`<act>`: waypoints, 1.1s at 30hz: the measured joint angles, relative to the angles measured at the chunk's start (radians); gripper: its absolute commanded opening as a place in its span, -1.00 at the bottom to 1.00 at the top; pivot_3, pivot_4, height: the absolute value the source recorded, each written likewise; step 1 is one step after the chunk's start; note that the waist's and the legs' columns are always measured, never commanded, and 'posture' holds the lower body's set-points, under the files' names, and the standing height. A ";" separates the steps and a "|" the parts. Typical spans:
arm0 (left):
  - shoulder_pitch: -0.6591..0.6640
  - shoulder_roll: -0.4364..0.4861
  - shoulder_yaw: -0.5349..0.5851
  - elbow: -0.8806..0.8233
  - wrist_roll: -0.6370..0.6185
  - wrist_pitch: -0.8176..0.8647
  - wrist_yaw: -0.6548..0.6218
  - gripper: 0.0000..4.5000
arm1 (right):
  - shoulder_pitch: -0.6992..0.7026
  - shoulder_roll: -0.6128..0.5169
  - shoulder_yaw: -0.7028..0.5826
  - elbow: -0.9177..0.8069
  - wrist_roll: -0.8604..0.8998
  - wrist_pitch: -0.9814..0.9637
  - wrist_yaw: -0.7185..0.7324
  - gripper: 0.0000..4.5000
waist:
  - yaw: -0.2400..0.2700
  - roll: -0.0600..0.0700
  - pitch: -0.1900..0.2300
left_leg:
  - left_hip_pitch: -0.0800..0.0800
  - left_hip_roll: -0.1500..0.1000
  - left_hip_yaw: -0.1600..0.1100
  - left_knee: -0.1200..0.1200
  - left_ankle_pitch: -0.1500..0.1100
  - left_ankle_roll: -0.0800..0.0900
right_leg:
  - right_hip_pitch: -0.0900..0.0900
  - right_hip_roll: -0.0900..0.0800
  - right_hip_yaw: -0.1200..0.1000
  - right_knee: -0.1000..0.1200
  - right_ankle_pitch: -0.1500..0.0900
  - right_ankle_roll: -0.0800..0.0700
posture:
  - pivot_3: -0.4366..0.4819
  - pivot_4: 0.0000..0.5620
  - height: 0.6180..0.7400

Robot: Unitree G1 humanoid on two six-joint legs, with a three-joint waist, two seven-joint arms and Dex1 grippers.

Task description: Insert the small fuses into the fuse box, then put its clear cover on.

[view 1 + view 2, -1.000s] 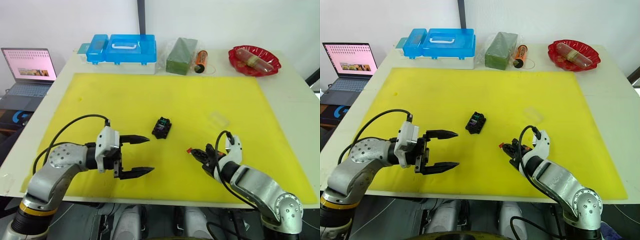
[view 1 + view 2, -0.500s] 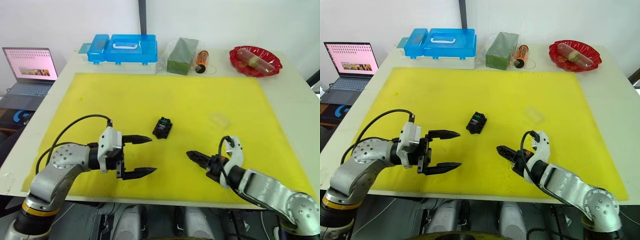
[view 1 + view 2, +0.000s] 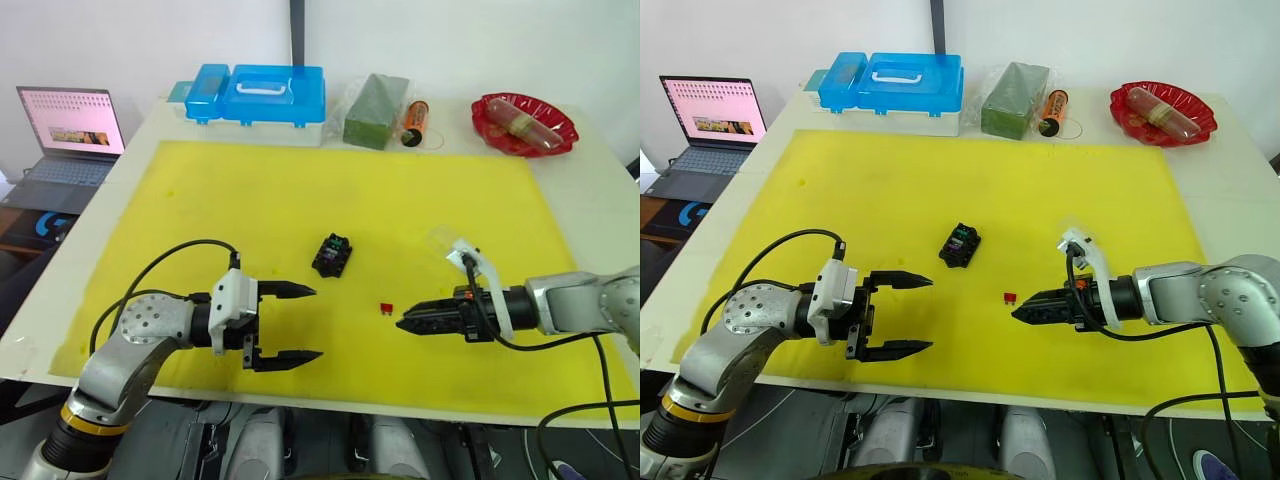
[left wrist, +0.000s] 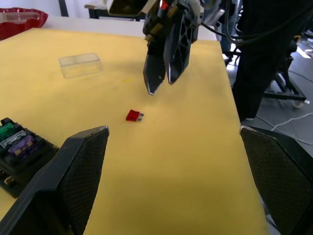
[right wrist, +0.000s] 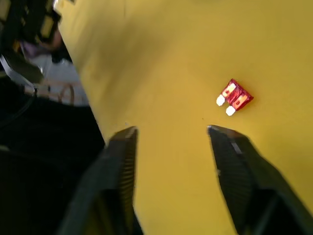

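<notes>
Head and wrist views at the moment the red fuse (image 3: 385, 308) lies loose on the yellow mat (image 3: 250, 200), just below centre of the left eye frame — flat on its side, blades showing pale in the right wrist view, apart from both grippers. The right gripper (image 3: 407, 324) hovers just right of and slightly below it, tips aimed at it; its jaws are parted a little and hold nothing. The left gripper (image 3: 307, 322), lower left of centre, has its jaws spread wide and is likewise empty. The fuse box (image 3: 331, 256) sits at centre frame, above and left of the fuse, with green and purplish fuses seated in its slots; the clear cover (image 4: 79, 64) lies on the mat to the right of the box, beyond the right wrist. Risks, as a judgement: the fuse is small and flat, so a closing pinch may skid it across the mat or catch it by a corner, leaving it tilted and hard to align with a slot — and a skewed entry could jam the blades or shove the unrestrained box. The right arm also reaches close by the cover and could nudge it. Compared with one second earlier: the fuse was then pinched at the tips of the right gripper, low in the frame; it now rests on the mat, released, and the right arm has swung out to the right. The left gripper is unchanged in posture; the apparent shift of the whole scene is camera motion.
</notes>
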State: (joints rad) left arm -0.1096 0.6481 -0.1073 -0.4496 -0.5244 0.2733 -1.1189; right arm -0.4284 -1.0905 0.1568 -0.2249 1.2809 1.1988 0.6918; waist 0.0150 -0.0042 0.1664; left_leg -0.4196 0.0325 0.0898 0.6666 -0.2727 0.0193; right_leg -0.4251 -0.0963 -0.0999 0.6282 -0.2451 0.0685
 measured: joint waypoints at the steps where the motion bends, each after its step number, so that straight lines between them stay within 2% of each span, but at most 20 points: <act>1: -0.001 -0.001 -0.001 0.000 0.002 -0.002 0.000 1.00 | -0.024 0.014 0.027 0.012 -0.055 -0.018 0.038 -0.05 | -0.001 0.000 0.000 | 0.000 0.000 0.000 0.001 0.000 0.000 | 0.000 0.000 0.000 0.000 0.000 0.000 | -0.05 -0.47 1.00; 8: 0.006 -0.005 -0.014 -0.003 0.013 -0.004 0.013 1.00 | -0.062 0.059 0.088 0.083 -0.277 -0.052 0.212 -0.05 | -0.001 0.000 0.000 | 0.000 0.000 0.000 0.001 0.000 0.000 | 0.000 0.000 -0.001 0.001 0.001 0.001 | -0.05 -0.47 1.00; 21: -0.047 -0.006 -0.028 -0.027 0.010 0.032 0.036 1.00 | -0.138 0.149 0.091 0.211 -0.447 -0.033 0.327 -0.05 | -0.002 0.000 0.000 | 0.001 0.000 0.000 0.001 0.000 0.000 | 0.000 0.000 -0.001 0.002 0.001 0.001 | -0.05 -0.47 1.00; 33: -0.058 -0.025 -0.049 -0.042 0.011 0.053 0.050 1.00 | -0.159 0.213 0.109 0.245 -0.556 -0.044 0.408 -0.05 | -0.003 0.000 0.000 | 0.002 0.000 0.001 0.001 0.000 0.000 | 0.001 0.000 -0.001 0.003 0.002 0.002 | -0.05 -0.47 1.00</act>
State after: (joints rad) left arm -0.1673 0.6236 -0.1560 -0.4913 -0.5131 0.3258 -1.0690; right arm -0.5878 -0.8771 0.2662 0.0197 0.7252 1.1548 1.1002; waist 0.0119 -0.0040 0.1662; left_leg -0.4174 0.0324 0.0904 0.6676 -0.2723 0.0191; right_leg -0.4239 -0.0961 -0.1012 0.6310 -0.2436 0.0701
